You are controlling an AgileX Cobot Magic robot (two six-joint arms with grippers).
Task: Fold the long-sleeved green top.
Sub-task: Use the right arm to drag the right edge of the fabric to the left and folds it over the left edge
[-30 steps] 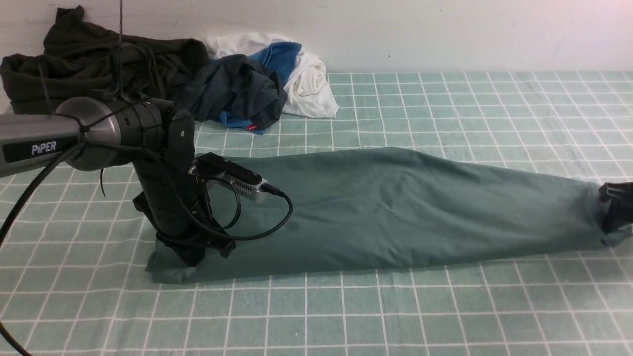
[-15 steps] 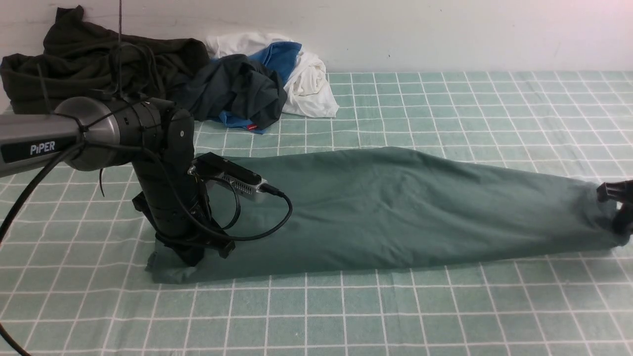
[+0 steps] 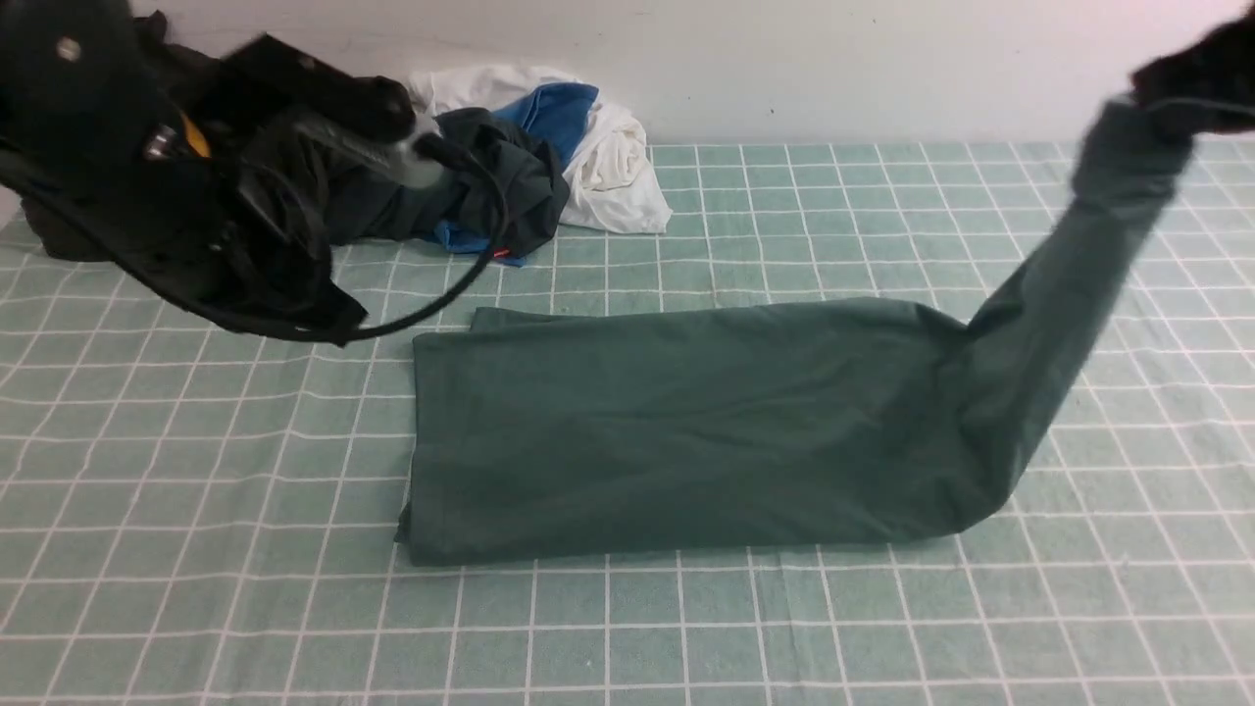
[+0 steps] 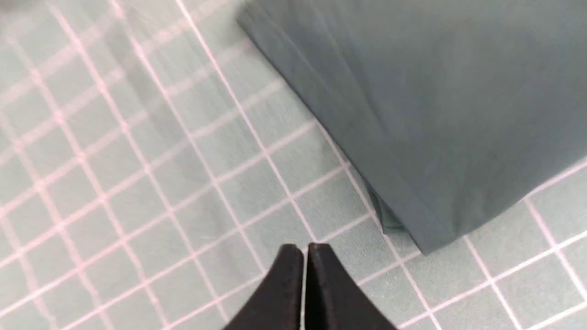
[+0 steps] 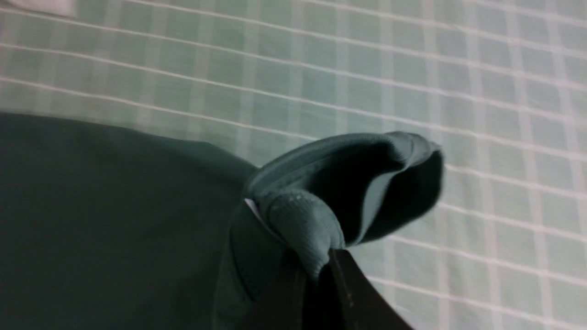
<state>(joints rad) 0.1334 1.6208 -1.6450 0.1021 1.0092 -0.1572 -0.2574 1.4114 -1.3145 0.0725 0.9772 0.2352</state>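
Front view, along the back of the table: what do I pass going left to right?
Blurred black left arm → crumpled charcoal-and-blue garment → bunched white cloth → raised end of the muted dark-green long-sleeved top → black right pincer, shut on that end.

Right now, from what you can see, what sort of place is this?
Probably a robot test bench for folding clothes: a flat green checked cloth, a bare white wall, and a heap of other clothes behind the green top.
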